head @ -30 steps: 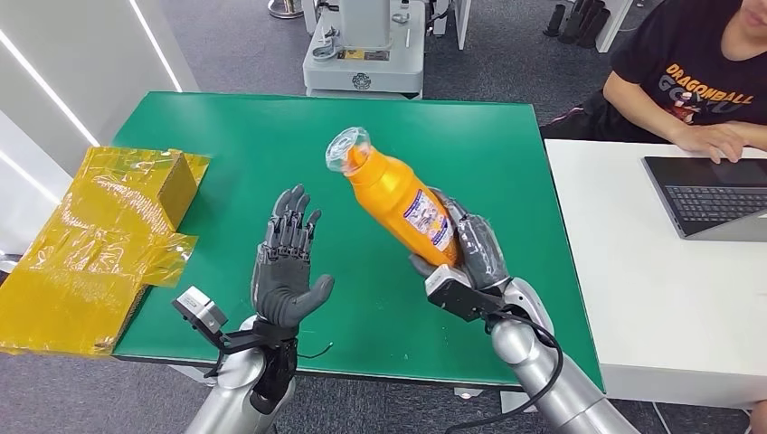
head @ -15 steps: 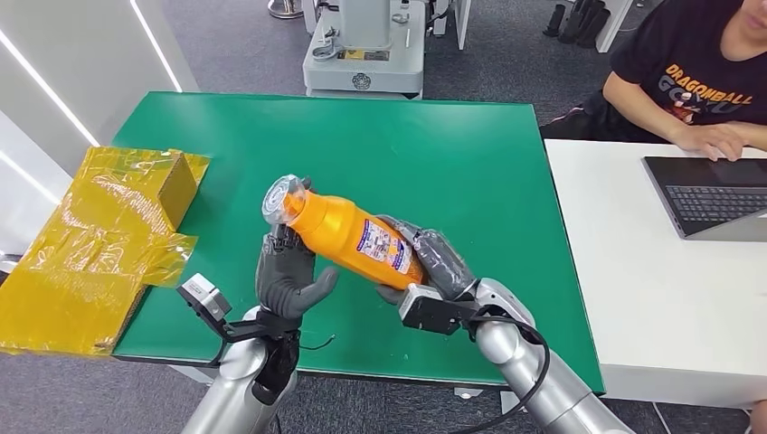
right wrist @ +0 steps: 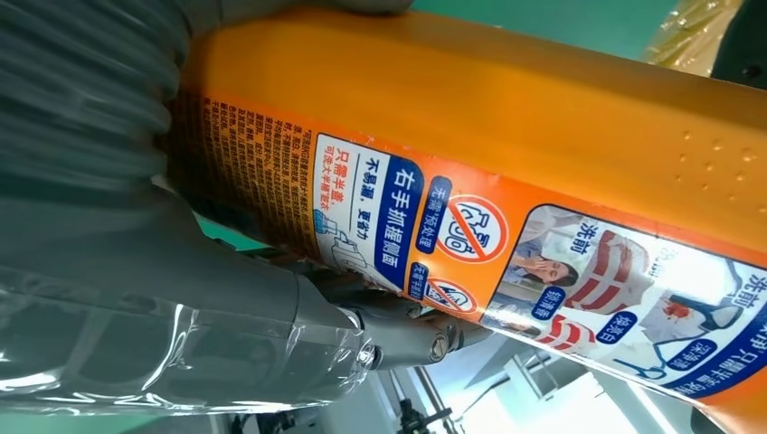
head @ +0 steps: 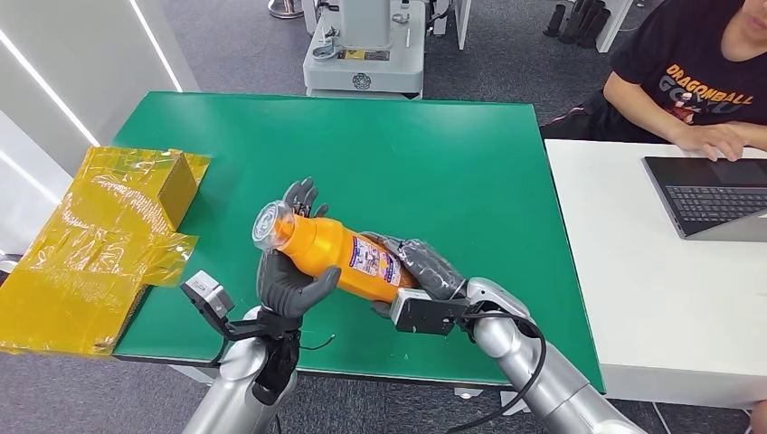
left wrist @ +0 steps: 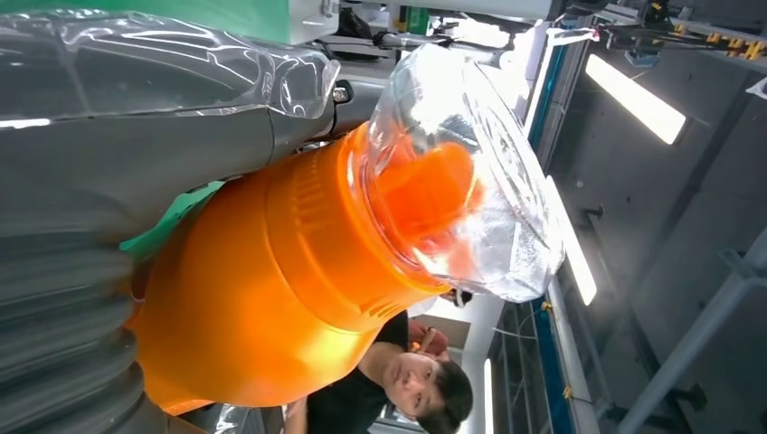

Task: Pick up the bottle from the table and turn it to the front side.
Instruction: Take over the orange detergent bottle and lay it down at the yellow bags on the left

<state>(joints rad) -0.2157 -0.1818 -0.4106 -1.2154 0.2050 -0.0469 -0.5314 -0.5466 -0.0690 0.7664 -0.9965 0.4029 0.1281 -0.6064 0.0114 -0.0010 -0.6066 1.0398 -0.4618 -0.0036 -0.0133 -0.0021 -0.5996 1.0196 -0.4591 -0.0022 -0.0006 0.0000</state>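
My right hand [head: 421, 267] grips the orange bottle [head: 348, 256] around its lower body, fingers wrapped around its side. The bottle lies nearly level above the green table [head: 470, 163], off the surface, its clear cap [head: 272, 224] pointing toward my left. My left hand [head: 291, 271] is under the neck end, palm against the bottle's shoulder, fingers upright behind it and thumb extended along its near side; I cannot tell whether it is truly gripping or merely supporting. A yellow wrapped package [head: 99, 237] sits at the table's left edge. A person [head: 696, 72] sits at a white desk [head: 651, 298] with a laptop [head: 710, 194].
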